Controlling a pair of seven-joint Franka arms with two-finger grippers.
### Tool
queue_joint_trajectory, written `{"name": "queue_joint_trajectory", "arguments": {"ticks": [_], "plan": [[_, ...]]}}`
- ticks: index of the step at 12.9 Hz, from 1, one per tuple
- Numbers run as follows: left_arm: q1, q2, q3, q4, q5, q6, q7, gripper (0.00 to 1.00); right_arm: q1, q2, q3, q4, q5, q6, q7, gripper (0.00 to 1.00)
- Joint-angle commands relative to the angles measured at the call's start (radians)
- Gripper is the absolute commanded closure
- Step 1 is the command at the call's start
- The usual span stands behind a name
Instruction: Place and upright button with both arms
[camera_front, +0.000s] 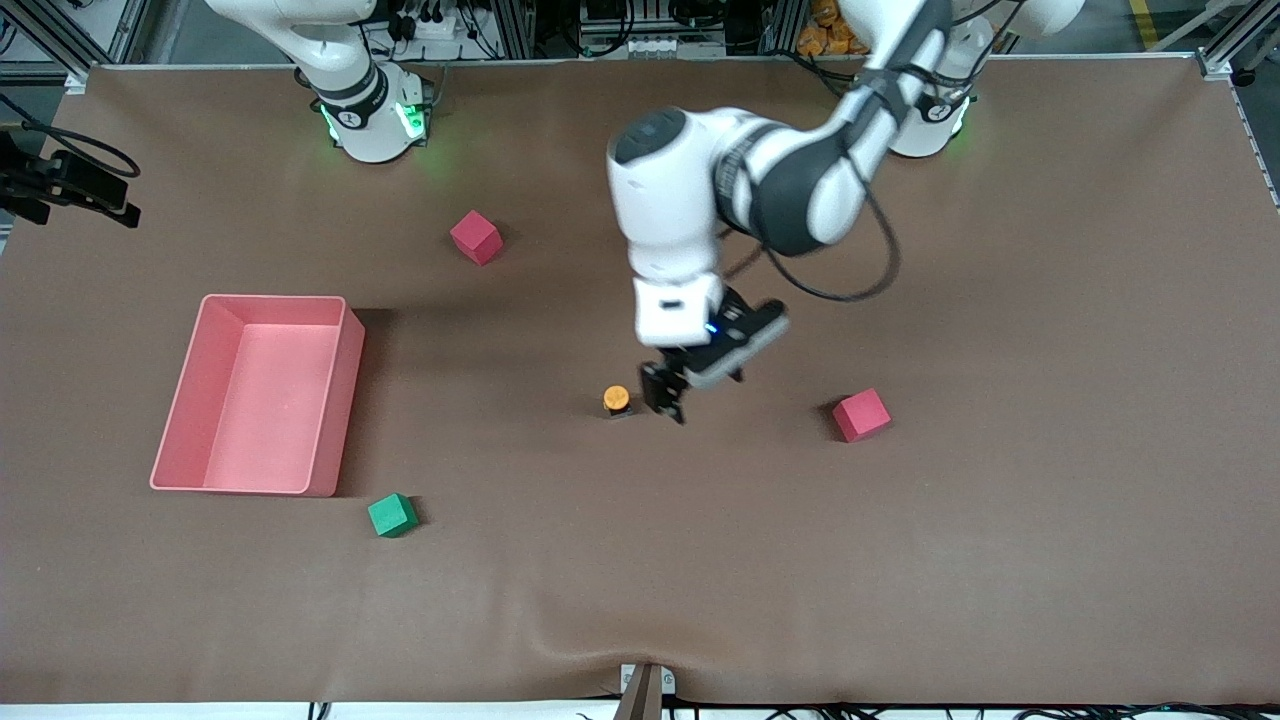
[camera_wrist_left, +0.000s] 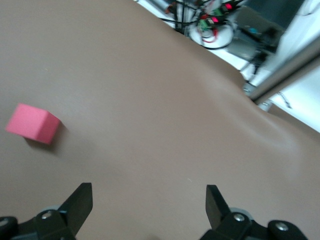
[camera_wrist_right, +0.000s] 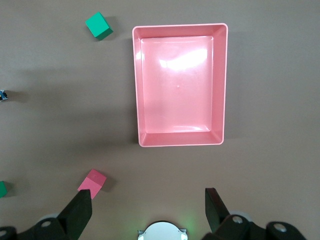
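Front view: a brown mat covers the table (camera_front: 1000, 560), its near edge lying along the bottom of the frame. Metal framing and cables fill the top strip, with my two green-lit bases just below them. My left arm (camera_front: 800, 180) reaches from the upper right down to the centre. My left gripper (camera_front: 668, 400) hangs high above the mat, fingers spread wide and holding nothing. The button (camera_front: 616, 400) stands upright, orange cap up, at frame centre just beside those fingers. A pink bin (camera_front: 190, 400) sits at mid-left and is empty. One red cube (camera_front: 476, 237) lies above centre, a second red cube (camera_front: 861, 415) right of centre, and a green cube (camera_front: 392, 515) just below the bin's lower right corner. Bare mat stretches across the lower and right parts.

Left wrist view: my two open fingertips (camera_wrist_left: 80, 202) frame the bottom edge with only mat between them. A red cube lies at mid-left.

Right wrist view: my right gripper (camera_wrist_right: 147, 210) is high over the table near its own base, fingers wide apart and empty. The empty bin fills the upper centre.
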Motion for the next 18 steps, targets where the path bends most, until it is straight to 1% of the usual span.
{"name": "queue_joint_trajectory", "arguments": {"ticks": [1,4,6,8,11,13,14,15,18], "plan": [[0.100,-0.041,-0.016,-0.033,-0.090,-0.040,0.080,0.00,-0.012,-0.024,0.008,-0.013,0.010,0.003,0.005,0.00],[0.212,-0.046,-0.018,-0.027,-0.165,-0.081,0.213,0.00,-0.015,-0.024,0.005,-0.011,0.010,0.004,0.005,0.00],[0.301,-0.073,-0.018,-0.027,-0.263,-0.081,0.300,0.00,-0.020,-0.022,0.002,-0.013,0.010,-0.003,0.005,0.00],[0.360,-0.104,-0.017,-0.027,-0.311,-0.081,0.476,0.00,-0.029,-0.024,0.002,-0.013,0.010,-0.020,0.005,0.00],[0.424,-0.145,-0.015,-0.028,-0.310,-0.146,0.586,0.00,-0.027,-0.022,0.005,-0.013,0.010,-0.017,0.004,0.00],[0.467,-0.179,-0.012,-0.030,-0.313,-0.185,0.803,0.00,-0.029,-0.022,0.002,-0.013,0.010,-0.029,-0.002,0.00],[0.483,-0.196,-0.010,-0.028,-0.313,-0.210,0.869,0.00,-0.029,-0.022,0.002,-0.013,0.010,-0.031,-0.002,0.00],[0.509,-0.207,-0.015,-0.028,-0.311,-0.219,0.897,0.00,-0.029,-0.022,0.002,-0.013,0.010,-0.029,-0.002,0.00],[0.524,-0.250,-0.010,-0.031,-0.310,-0.271,1.023,0.00,-0.029,-0.022,0.002,-0.011,0.010,-0.023,-0.001,0.00]]}}
